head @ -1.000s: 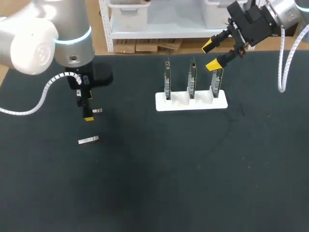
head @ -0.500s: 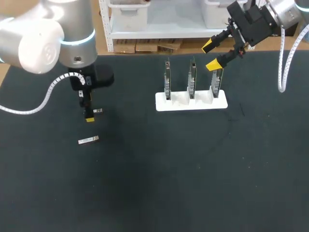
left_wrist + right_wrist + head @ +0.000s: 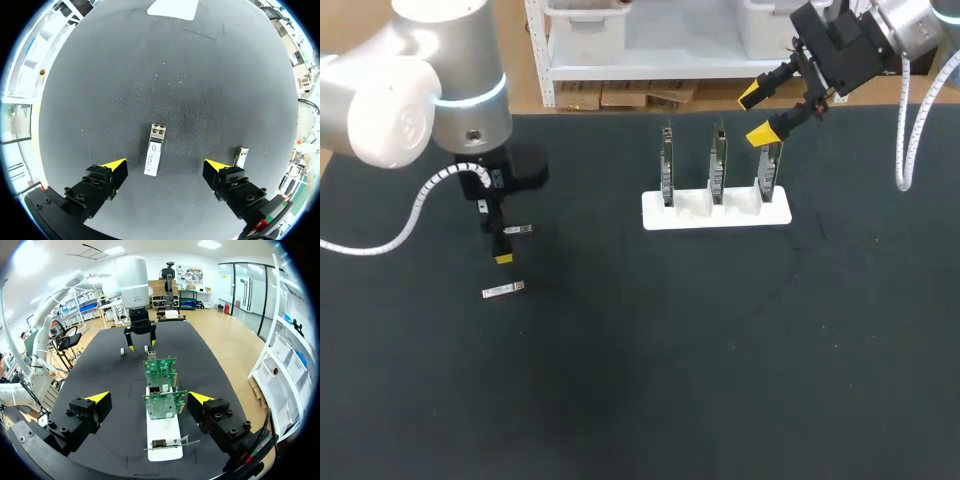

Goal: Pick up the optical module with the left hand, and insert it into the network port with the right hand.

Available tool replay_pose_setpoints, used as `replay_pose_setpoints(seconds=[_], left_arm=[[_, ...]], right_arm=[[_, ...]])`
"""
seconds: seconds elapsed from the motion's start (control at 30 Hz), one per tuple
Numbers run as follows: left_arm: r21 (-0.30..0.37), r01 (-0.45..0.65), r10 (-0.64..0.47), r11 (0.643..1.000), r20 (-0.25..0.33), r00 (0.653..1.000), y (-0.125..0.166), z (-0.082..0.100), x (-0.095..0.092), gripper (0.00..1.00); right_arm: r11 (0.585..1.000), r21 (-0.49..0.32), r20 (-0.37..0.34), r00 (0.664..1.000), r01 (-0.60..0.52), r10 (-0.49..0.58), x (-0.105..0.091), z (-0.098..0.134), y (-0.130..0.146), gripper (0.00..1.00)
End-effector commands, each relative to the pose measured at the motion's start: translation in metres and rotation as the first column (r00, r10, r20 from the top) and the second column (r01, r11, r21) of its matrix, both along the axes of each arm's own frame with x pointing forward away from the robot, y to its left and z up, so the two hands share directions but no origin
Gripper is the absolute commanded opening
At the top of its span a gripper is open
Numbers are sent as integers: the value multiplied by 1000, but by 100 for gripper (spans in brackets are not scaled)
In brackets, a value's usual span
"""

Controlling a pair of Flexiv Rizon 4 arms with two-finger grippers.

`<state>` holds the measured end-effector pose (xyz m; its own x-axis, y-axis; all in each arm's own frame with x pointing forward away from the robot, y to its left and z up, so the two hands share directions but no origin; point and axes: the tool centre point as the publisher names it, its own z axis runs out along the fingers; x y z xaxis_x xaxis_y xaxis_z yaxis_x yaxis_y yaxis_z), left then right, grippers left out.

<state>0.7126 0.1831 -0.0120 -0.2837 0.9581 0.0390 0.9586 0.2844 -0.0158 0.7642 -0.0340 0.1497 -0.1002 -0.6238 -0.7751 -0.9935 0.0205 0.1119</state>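
Observation:
Two small silver optical modules lie on the black table at the left: one (image 3: 519,229) (image 3: 155,150) and one nearer the front (image 3: 504,290) (image 3: 240,156). My left gripper (image 3: 497,238) (image 3: 165,167) hangs open over the first, which lies flat between and slightly ahead of the fingers, untouched. The second rests just outside one fingertip (image 3: 216,165). Three upright network cards (image 3: 717,160) (image 3: 161,372) stand in a white holder (image 3: 695,213) (image 3: 162,440). My right gripper (image 3: 761,113) (image 3: 149,397) is open and empty, raised above the holder's right end.
A white cable loops from the left arm (image 3: 415,190) over the table's left side. Another cable (image 3: 905,140) hangs from the right arm at the far right.
The left gripper has come down a little, over the far module. The right arm has not moved.

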Motion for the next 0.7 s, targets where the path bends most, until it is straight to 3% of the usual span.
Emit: replay_pose_setpoints(seconds=[0.03, 0.7], left_arm=[[1, -3, 3, 1000, 2, 1000, 1, 0, 0, 100], [-13, 31, -31, 999, 12, 999, 0, -4, 3, 100]], right_arm=[[1000, -1, 2, 1000, 3, -3, -1, 0, 0, 100], [1000, -1, 2, 1000, 3, -3, -1, 0, 0, 100]])
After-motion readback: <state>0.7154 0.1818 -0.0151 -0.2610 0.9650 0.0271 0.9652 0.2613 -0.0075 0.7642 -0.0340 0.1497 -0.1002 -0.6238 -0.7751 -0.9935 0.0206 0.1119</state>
